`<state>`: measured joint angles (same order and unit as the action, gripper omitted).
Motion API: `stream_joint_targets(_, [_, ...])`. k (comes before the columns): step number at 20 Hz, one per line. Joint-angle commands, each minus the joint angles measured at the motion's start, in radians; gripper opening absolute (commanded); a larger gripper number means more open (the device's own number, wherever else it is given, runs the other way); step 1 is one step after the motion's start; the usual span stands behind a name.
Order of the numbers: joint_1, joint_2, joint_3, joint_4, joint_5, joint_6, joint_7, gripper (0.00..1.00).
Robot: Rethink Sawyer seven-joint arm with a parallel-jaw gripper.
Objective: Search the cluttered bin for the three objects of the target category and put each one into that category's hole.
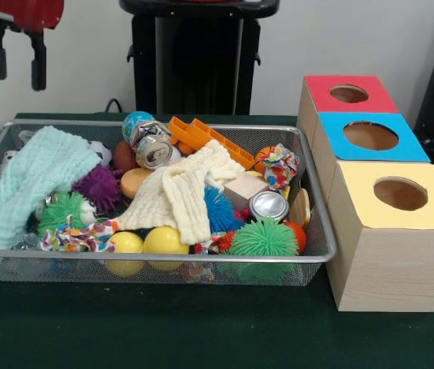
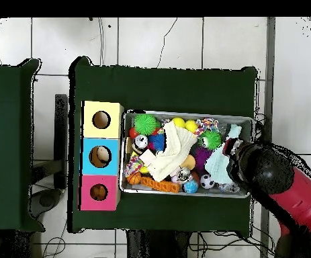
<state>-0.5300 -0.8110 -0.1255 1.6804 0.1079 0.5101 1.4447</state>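
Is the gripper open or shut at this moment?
Open. In the front view the gripper hangs above the bin's left end, its two black fingers apart with nothing between them.

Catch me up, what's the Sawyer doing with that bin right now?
Nothing is grasped yet. The gripper hangs open and empty above the end of the wire bin farthest from the boxes. The bin is full of clutter: cloths, spiky balls, crushed cans, two yellow balls. Beside it stand three boxes with holes on top: red box, blue box, yellow box. In the overhead view something pale shows in the blue box's hole.
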Motion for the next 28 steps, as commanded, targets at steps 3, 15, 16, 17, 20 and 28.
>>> stream_joint_targets(3, [-0.043, 0.067, 0.156, 0.116, 0.035, -0.172, 0.166, 1.0])
stream_joint_targets(15, [0.003, 0.088, 0.195, 0.249, 0.116, -0.356, 0.318, 1.0])
stream_joint_targets(16, [0.016, 0.087, 0.197, 0.264, 0.136, -0.363, 0.339, 1.0])
stream_joint_targets(17, [0.026, 0.085, 0.194, 0.272, 0.146, -0.374, 0.349, 1.0])
stream_joint_targets(20, [0.046, 0.056, 0.199, 0.325, 0.188, -0.405, 0.391, 1.0])
stream_joint_targets(28, [0.109, -0.006, 0.166, 0.352, 0.247, -0.358, 0.427, 1.0])
